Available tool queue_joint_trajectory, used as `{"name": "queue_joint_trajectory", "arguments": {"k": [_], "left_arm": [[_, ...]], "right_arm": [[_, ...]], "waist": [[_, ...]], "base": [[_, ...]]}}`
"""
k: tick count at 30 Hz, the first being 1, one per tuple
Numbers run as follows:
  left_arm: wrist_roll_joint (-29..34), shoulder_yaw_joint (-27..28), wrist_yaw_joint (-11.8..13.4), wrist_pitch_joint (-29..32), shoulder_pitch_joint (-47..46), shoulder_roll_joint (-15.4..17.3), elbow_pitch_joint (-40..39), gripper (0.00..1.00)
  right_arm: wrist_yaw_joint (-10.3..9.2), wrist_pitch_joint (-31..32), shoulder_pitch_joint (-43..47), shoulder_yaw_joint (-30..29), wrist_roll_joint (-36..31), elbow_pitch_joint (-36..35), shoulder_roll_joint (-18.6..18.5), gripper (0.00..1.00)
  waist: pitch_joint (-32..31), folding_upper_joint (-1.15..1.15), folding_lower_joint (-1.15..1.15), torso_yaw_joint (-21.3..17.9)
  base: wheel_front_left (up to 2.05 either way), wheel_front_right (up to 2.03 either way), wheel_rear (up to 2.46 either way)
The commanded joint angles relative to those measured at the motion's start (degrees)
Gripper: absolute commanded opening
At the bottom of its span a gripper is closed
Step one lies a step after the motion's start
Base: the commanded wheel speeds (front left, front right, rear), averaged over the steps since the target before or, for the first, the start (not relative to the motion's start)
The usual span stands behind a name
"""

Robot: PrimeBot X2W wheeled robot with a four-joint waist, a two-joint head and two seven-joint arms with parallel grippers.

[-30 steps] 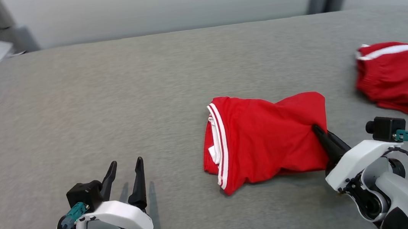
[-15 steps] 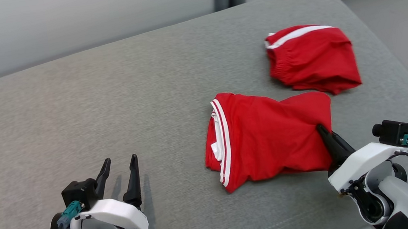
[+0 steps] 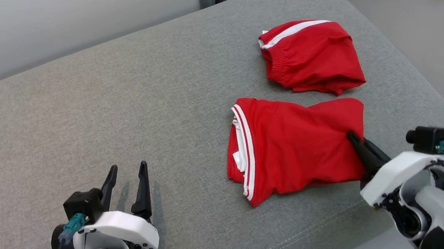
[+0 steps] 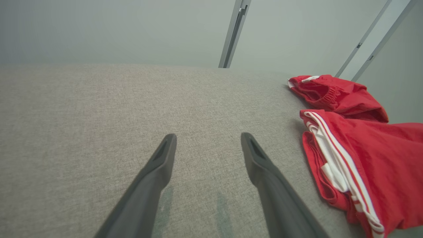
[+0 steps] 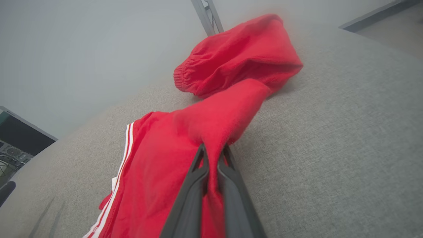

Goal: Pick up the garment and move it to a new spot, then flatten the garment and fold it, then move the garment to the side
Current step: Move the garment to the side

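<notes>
Left pincer (image 3: 128, 166) sits at the lower left with its fingers spread wide, nothing in it, just bare grey table (image 3: 79, 115) underneath. Right of centre, the folded red garment (image 3: 299, 145) with white stripes is being carried across the table. Right pincer (image 3: 352, 137) is clamped tight on its right corner. Another red garment (image 3: 310, 56) lies just behind, close to the far right edge.

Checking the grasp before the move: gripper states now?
Left gripper: open, holding nothing.
Right gripper: shut on the white-trimmed red garment.
</notes>
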Motion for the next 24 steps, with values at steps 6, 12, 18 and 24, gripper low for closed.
{"name": "queue_joint_trajectory", "arguments": {"k": [6,12,18,24], "left_arm": [[0.9,1.5,-0.6,-0.3,-2.5,1.0,-2.3,1.0],[0.9,1.3,-0.5,-0.3,-2.6,1.0,-2.9,1.0],[1.1,0.8,-0.5,-0.3,-3.1,1.0,-3.4,1.0],[1.2,-0.1,-0.5,-0.3,-3.9,1.0,-3.6,1.0]], "right_arm": [[0.0,-0.8,-9.1,3.0,-4.4,-0.1,-2.5,0.0],[0.0,-0.4,-17.5,5.7,-6.0,1.9,-4.5,0.0],[0.0,0.3,-25.6,6.7,-6.9,6.9,-6.2,0.0],[0.0,-0.1,-31.1,4.4,-7.3,16.0,-8.5,0.0]], "waist": [[0.6,0.0,0.0,2.4],[1.2,0.0,0.0,5.5],[2.6,0.0,0.0,8.4],[4.1,0.0,0.0,11.5]], "base": [[0.0,0.0,0.0],[0.0,0.0,0.0],[0.0,0.0,0.0],[0.0,0.0,0.0]]}}
